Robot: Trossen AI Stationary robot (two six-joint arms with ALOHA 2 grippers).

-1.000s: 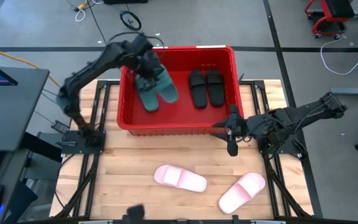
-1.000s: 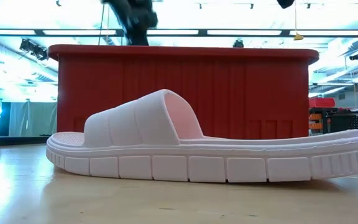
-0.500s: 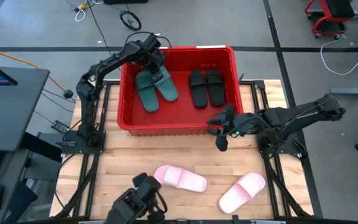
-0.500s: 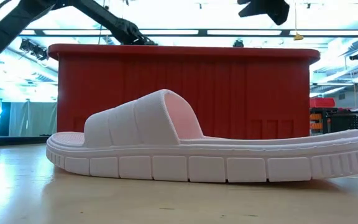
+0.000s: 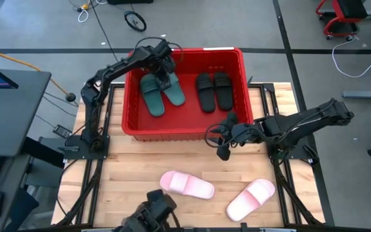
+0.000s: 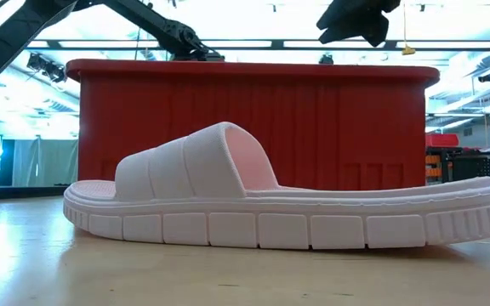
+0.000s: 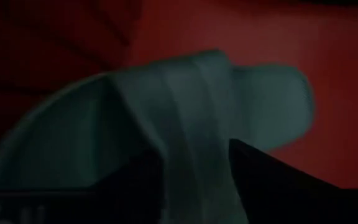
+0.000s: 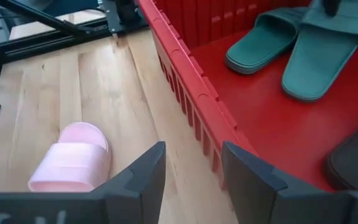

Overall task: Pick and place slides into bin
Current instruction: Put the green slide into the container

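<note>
The left gripper is at the upper left of the high view, down inside the bin. It sits over the strap of one dark green slide. In the left wrist view the strap runs between its two dark fingers. Its jaws look apart around the strap, not squeezing it. The other dark green slide lies just beside the first one, on the bin floor. In the right half of the bin, the two black slides lie side by side.

Lower in the high view, two pale pink slides wait on the table. One pink slide lies near the bottom middle. The second pink slide lies at the lower right, apart from the first.

The right gripper hangs just outside the front wall of the bin, right of the middle. Its jaws are apart and hold nothing.

The slides look light and rubbery. They would bend a little but not break. I think the wide strap is the best place to grab, because it stands up from the flat sole.

A moment ago the left jaws were shut on the green slide, and now they have let go. The right gripper has moved left along the front of the bin.
</note>
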